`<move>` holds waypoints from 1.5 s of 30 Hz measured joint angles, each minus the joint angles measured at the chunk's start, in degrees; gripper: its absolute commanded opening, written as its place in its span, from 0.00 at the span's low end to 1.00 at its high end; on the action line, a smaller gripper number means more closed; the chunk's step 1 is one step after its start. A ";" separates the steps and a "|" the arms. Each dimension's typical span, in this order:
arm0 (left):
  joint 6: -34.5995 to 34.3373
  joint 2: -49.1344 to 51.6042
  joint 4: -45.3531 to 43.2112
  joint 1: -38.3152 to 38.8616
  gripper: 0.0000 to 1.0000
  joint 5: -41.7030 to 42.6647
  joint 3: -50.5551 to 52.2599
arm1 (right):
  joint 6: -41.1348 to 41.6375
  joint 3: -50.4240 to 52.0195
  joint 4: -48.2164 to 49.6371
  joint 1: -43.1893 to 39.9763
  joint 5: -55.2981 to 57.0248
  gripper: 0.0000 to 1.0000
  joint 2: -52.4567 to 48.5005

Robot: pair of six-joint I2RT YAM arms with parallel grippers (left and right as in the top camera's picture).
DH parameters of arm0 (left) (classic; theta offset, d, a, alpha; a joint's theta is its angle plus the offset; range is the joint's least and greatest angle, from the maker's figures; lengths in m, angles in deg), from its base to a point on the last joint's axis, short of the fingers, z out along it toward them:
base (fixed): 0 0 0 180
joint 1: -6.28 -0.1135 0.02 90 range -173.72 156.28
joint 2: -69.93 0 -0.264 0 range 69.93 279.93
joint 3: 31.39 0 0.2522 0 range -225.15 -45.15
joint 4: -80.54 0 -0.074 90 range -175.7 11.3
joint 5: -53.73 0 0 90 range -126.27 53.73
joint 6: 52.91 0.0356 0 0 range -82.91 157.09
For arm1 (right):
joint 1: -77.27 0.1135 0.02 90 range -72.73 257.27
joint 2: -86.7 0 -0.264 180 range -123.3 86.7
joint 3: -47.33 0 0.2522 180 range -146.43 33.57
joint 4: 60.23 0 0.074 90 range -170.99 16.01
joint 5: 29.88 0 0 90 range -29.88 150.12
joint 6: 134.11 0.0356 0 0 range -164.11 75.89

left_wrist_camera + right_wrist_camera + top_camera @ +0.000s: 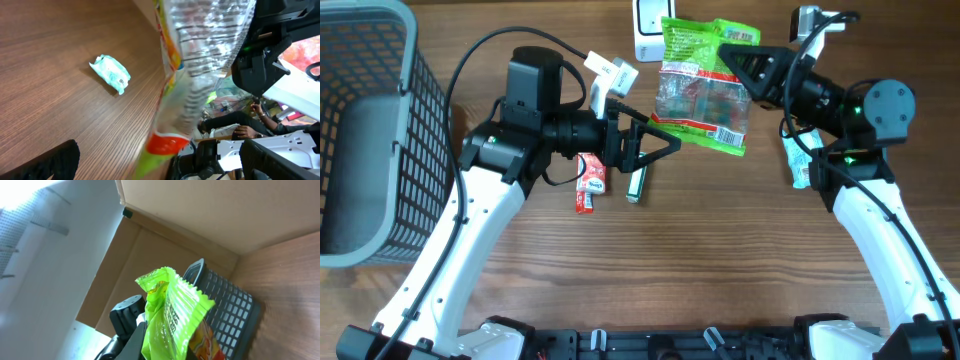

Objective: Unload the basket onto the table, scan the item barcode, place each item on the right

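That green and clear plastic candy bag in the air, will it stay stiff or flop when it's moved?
Probably floppy: the green and clear plastic candy bag is held only by its top edge in the right gripper, and its film looks crinkled. Likely light, since that small pinch carries it.

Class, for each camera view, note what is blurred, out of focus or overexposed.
Overhead: evenly lit, the candy bag sharp. Left wrist: the bag looms close and smeared out of focus, the teal packet crisp. Right wrist: the upper left is blown out white, the bag's green top sharp.
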 measured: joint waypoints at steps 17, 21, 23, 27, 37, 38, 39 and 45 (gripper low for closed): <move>-0.24 0.00 9.75 0.00 1.00 -14.80 0.00 | -15.96 2.32 -43.17 3.23 30.01 0.04 -9.29; -0.22 0.00 10.01 0.00 1.00 -15.52 0.00 | -14.95 4.44 -43.82 6.82 38.03 0.08 -12.74; -0.22 0.00 10.12 0.00 1.00 -15.72 0.00 | -14.75 5.16 -43.93 8.37 41.24 0.20 -13.62; -0.22 0.00 10.14 0.00 1.00 -16.37 0.07 | -14.16 5.31 -45.27 9.49 44.50 0.70 -13.84; -0.22 0.00 9.44 0.00 1.00 -17.22 0.96 | -28.52 5.31 -55.56 8.81 45.75 0.99 -13.77; -0.24 0.00 9.20 0.00 1.00 -17.22 0.98 | -32.92 5.31 -55.91 8.04 44.54 1.00 -12.90; -0.42 0.00 8.83 0.00 0.97 -17.25 0.98 | -34.88 5.31 -56.06 7.63 43.98 1.00 -12.13; -6.54 1.25 7.63 1.01 0.04 -19.80 1.20 | -47.12 4.98 -59.95 4.46 41.53 0.77 -1.66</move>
